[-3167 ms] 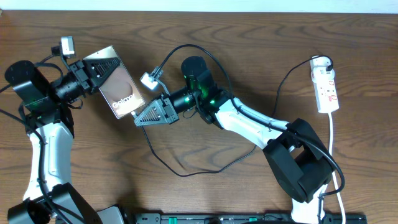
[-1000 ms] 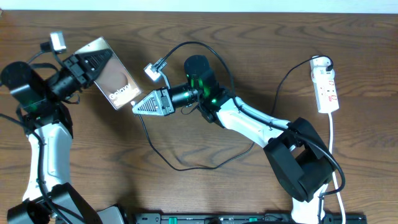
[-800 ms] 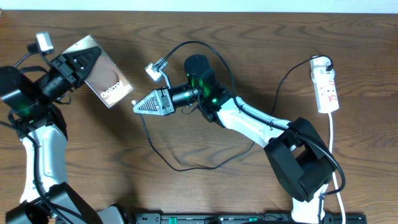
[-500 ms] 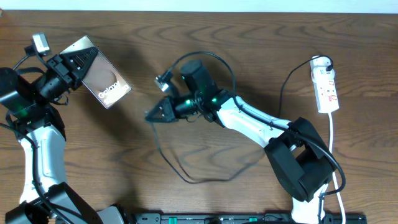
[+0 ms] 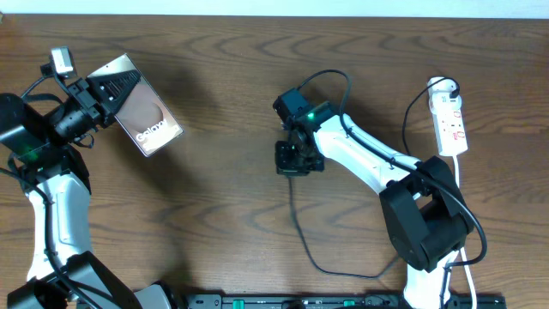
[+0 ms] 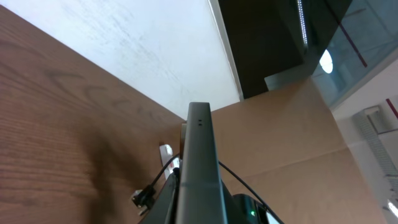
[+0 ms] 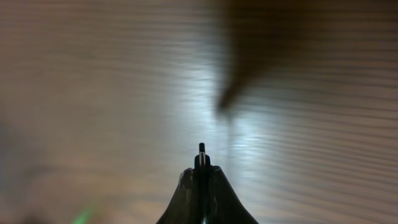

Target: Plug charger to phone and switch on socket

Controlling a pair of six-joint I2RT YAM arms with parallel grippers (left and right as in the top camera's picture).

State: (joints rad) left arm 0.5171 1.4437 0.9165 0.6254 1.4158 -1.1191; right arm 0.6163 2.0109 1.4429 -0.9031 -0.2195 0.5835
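As your arms stand well apart, left gripper (image 5: pixel 118 87): clamped on the phone (image 5: pixel 147 118), held tilted off the table (image 5: pixel 223 249) at far left.
Charger (image 5: pixel 296 219): black cable runs from your right gripper (image 5: pixel 290 160) toward the near edge.
Right gripper: closed, pointing down at mid-table; the thin tip between its fingers looks like the plug, though the wrist view is blurred.
Socket (image 5: pixel 449 116): far right, well apart from both grippers.
Risk: the plug may twist in your pinch and miss the port; a taut cable could drag it loose.
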